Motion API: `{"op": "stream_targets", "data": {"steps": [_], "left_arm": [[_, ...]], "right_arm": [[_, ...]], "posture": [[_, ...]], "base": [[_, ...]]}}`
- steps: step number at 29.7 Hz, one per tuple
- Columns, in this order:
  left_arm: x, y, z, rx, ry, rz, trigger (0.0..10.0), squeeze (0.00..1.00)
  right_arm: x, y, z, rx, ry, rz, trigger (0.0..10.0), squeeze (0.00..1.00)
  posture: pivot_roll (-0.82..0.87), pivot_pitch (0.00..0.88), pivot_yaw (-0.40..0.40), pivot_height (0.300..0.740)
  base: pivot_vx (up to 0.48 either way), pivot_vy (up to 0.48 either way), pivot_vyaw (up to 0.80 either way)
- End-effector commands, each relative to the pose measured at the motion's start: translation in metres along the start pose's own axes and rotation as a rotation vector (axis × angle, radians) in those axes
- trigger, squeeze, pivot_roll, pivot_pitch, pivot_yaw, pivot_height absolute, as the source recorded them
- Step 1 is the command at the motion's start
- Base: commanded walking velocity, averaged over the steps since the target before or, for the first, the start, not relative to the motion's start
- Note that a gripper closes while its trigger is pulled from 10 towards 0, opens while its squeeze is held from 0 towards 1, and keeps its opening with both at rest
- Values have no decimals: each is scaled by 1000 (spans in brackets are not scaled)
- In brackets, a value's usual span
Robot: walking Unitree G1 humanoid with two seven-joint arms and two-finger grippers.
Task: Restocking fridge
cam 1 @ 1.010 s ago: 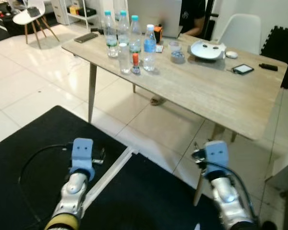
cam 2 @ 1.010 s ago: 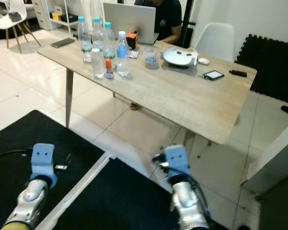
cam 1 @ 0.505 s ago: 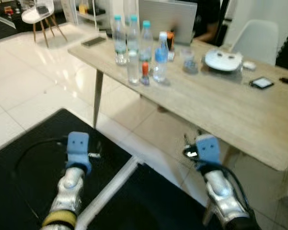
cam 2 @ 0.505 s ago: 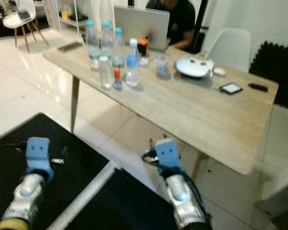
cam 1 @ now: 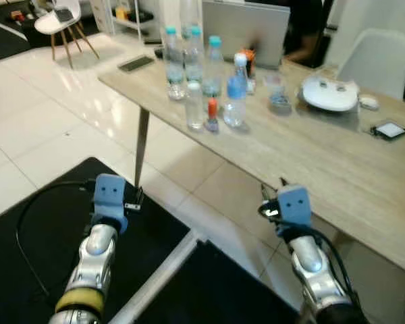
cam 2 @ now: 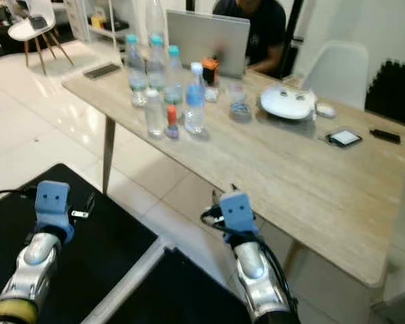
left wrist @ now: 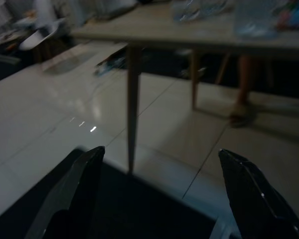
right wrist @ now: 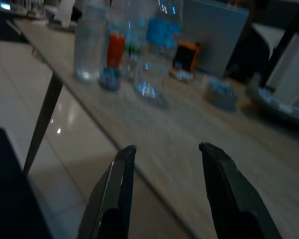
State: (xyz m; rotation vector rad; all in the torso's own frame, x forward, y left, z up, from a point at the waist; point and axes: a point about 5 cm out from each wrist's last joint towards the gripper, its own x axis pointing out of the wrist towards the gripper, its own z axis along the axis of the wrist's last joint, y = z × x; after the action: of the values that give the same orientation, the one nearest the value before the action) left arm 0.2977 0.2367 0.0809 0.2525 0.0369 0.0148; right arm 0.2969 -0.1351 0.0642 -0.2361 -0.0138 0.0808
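A cluster of water bottles [cam 1: 201, 77] stood at the far left of the wooden bench [cam 1: 324, 158], near a laptop [cam 2: 206, 42]. Both arms were raised before it: left gripper [left wrist: 159, 191] jaws wide, right gripper [right wrist: 164, 191] jaws moderately apart, both empty.

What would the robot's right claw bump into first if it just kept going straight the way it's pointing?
Probably the wooden table: the open right claw points just over its near edge. Past that, the cluster of water bottles stands in line, though depth is hard to judge.
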Motion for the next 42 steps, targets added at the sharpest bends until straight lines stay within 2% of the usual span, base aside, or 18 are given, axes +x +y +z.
{"op": "stream_targets", "data": {"steps": [1, 5, 6, 8, 15, 21, 26, 33, 38, 42], "left_arm": [[6, -8, 15, 18, -42, -70, 10000, 0], [7, -25, 25, 13, -84, -144, 10000, 0], [7, -25, 25, 13, -84, -144, 10000, 0], [7, -40, 34, 8, -119, -193, 10000, 0], [8, -51, 43, -3, -147, -228, 10000, 0], [12, -66, 58, -25, -180, -280, 10000, 0], [11, -70, 63, -39, -188, -294, 10000, 0], [10, -68, 65, -39, -194, -294, 10000, 0], [12, -68, 75, -46, -219, -295, 10000, 0], [11, -69, 79, -59, -226, -313, 10000, 0]], "right_arm": [[5, -12, 4, 10, 9, -81, 10000, 110], [10, -28, 7, 19, 18, -159, 10000, 106], [10, -28, 7, 19, 18, -159, 10000, 106], [12, -36, 11, 16, 14, -183, 10000, 106], [15, -40, 15, 22, 16, -203, 10000, 110], [17, -40, 17, 27, 29, -223, 10000, 110], [17, -39, 18, 36, 29, -223, 10000, 110], [16, -39, 20, 43, 20, -220, 10000, 114], [16, -37, 21, 46, 17, -216, 10000, 110], [16, -37, 22, 46, 16, -216, 10000, 110]], "posture": [[55, 0, -6, 740], [53, 0, -7, 740], [53, 0, -7, 740], [52, 0, -8, 740], [53, 0, -9, 740], [55, 0, -6, 740], [52, 0, -5, 740], [54, 0, -6, 740], [56, 0, -6, 740], [56, 0, -6, 740]], "base": [[307, 0, 0], [304, 0, 0], [300, 0, 0], [302, 0, 0], [303, 0, 0], [302, 0, 0], [302, 0, 0], [301, 0, 0], [295, 0, 0], [0, 0, 0]]}}
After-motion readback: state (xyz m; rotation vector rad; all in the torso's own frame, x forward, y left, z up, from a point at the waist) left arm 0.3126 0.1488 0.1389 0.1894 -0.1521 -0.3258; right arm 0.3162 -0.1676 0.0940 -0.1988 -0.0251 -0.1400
